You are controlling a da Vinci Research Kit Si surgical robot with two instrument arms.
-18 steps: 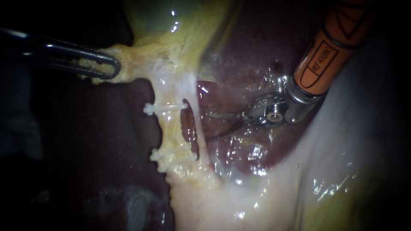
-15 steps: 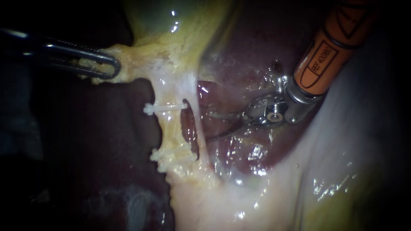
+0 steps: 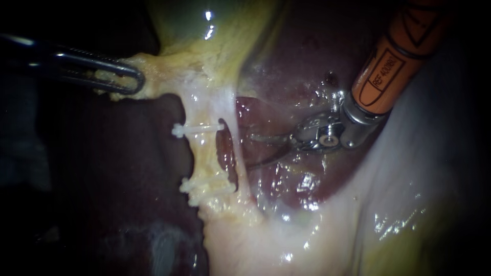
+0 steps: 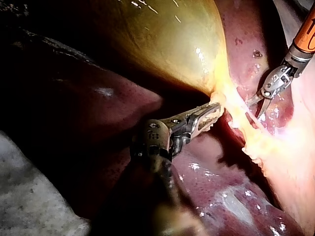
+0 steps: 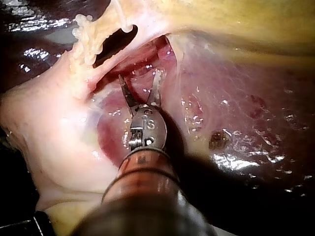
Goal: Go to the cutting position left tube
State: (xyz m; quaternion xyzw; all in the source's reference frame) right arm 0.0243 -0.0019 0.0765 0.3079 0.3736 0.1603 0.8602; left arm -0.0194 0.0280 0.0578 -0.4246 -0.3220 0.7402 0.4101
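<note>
Yellow left tube (image 3: 207,153) lies just beside right instrument's pincer (image 3: 250,151), open and empty.

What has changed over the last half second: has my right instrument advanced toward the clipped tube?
Nothing has visibly changed. The right instrument still waits with its jaws open, short of the clipped tube. The left instrument stays shut on the yellow tissue, and the clips sit as before.

The lettering seen includes a black-framed printed label (image 3: 381,71) on the orange shaft (image 3: 404,38) of the right instrument (image 3: 250,151), near its metal collar; nothing is written on the tissue.
</note>
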